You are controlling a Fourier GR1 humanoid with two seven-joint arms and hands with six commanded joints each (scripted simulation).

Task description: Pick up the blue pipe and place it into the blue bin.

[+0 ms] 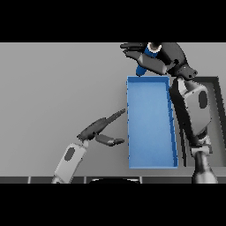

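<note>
Short blue pipe (pixel 143 62) is gripped in my right hand (pixel 163 57), fingers curled round it, top of frame just beyond the rectangular blue bin's (pixel 150 164) far rim. Pickup looks done; the drop remains. Left hand (pixel 95 129) idles lower left, fingers relaxed.

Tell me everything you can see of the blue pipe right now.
The blue pipe is a short blue cylinder, tilted, with a pale open end toward the far side. The right hand has its fingers curled round it, hiding its middle. Its lower end hangs at the far rim of the blue bin, not yet inside.
</note>
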